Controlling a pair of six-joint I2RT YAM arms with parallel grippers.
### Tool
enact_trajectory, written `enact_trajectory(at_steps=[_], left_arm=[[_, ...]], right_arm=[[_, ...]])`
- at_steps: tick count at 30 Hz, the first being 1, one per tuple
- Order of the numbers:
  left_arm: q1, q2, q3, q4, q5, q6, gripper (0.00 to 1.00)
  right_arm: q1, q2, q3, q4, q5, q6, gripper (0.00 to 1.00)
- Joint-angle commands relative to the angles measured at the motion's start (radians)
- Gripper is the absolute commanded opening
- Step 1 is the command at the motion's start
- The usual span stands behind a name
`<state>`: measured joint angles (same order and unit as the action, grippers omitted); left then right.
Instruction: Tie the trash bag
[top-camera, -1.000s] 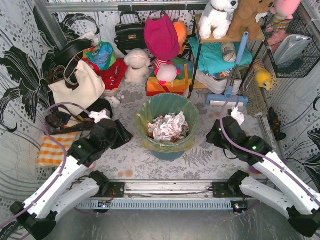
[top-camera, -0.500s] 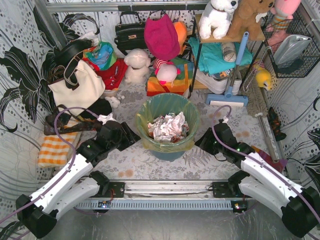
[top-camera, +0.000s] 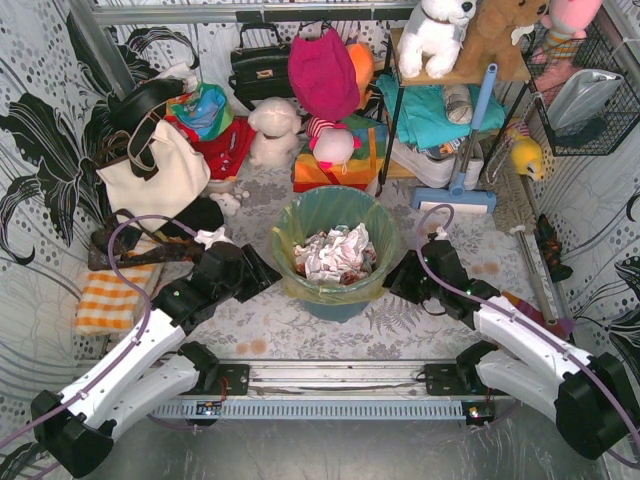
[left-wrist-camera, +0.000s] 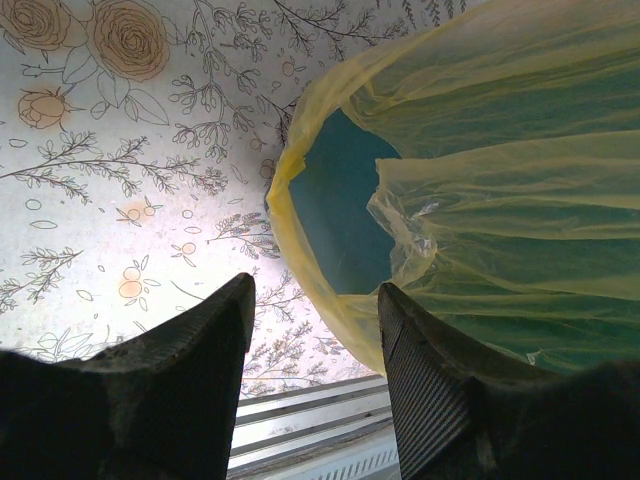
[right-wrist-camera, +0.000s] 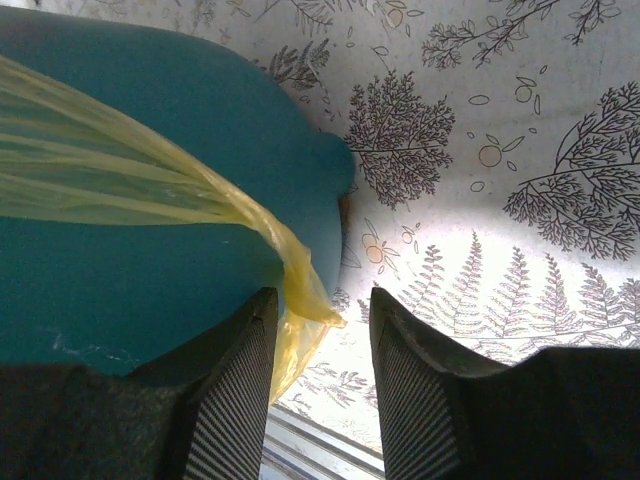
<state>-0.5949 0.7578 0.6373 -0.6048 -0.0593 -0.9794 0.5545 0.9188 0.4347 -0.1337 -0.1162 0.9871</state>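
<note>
The trash bag (top-camera: 284, 243), a thin yellow-green liner, sits in the teal bin (top-camera: 345, 306) with its top folded over the rim and crumpled white paper (top-camera: 336, 254) inside. My left gripper (top-camera: 252, 268) is low against the bin's left side. In the left wrist view the left gripper (left-wrist-camera: 315, 290) is open, and the bag's hem (left-wrist-camera: 330, 300) hangs just in front of its right finger. My right gripper (top-camera: 398, 280) is at the bin's right side. The right gripper (right-wrist-camera: 322, 300) is open, with a hanging tip of the bag (right-wrist-camera: 305, 295) between its fingers, beside the bin wall (right-wrist-camera: 180, 90).
A cream tote (top-camera: 155, 172) and an orange-checked cloth (top-camera: 105, 300) lie left of the left arm. Plush toys, a black handbag (top-camera: 260, 65) and a shelf crowd the back, with a blue mop (top-camera: 468, 140) at the back right. A metal rail (top-camera: 330, 376) runs along the near edge.
Both arms have closed in on the bin. The left gripper moved right to its left wall. The right gripper swung left and lower to its right wall.
</note>
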Motion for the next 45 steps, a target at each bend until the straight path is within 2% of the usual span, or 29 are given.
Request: enact_trajectory(at_steps=[1,8,14,15,16,26,38,45], left_arm=[[0.002,-0.010,0.004,0.025,0.004,-0.003,0.61],[0.002,-0.014,0.001,0.023,0.001,-0.003,0.61],[0.002,-0.004,-0.011,0.031,0.006,-0.002,0.61],[0.002,-0.005,-0.013,0.031,0.005,0.000,0.61],[0.002,-0.004,-0.015,0.032,0.004,-0.001,0.61],[0.003,0.035,-0.095,0.118,0.027,0.007,0.61],[0.006,0.119,-0.164,0.333,0.050,0.035,0.62],[0.010,0.157,-0.223,0.515,0.027,0.058,0.60]], right_arm=[[-0.005,0.040,-0.005,0.065,-0.030,0.006,0.41],[-0.009,0.091,-0.027,0.105,-0.045,0.010,0.31],[-0.016,0.086,-0.038,0.095,-0.026,0.009,0.10],[-0.018,0.082,-0.039,0.088,-0.022,0.009,0.03],[-0.020,0.076,-0.038,0.080,-0.017,0.007,0.00],[-0.094,0.048,0.063,-0.057,0.033,-0.074,0.00],[-0.176,0.256,0.245,-0.043,-0.052,-0.194,0.00],[-0.177,0.293,0.265,-0.029,-0.077,-0.202,0.00]])
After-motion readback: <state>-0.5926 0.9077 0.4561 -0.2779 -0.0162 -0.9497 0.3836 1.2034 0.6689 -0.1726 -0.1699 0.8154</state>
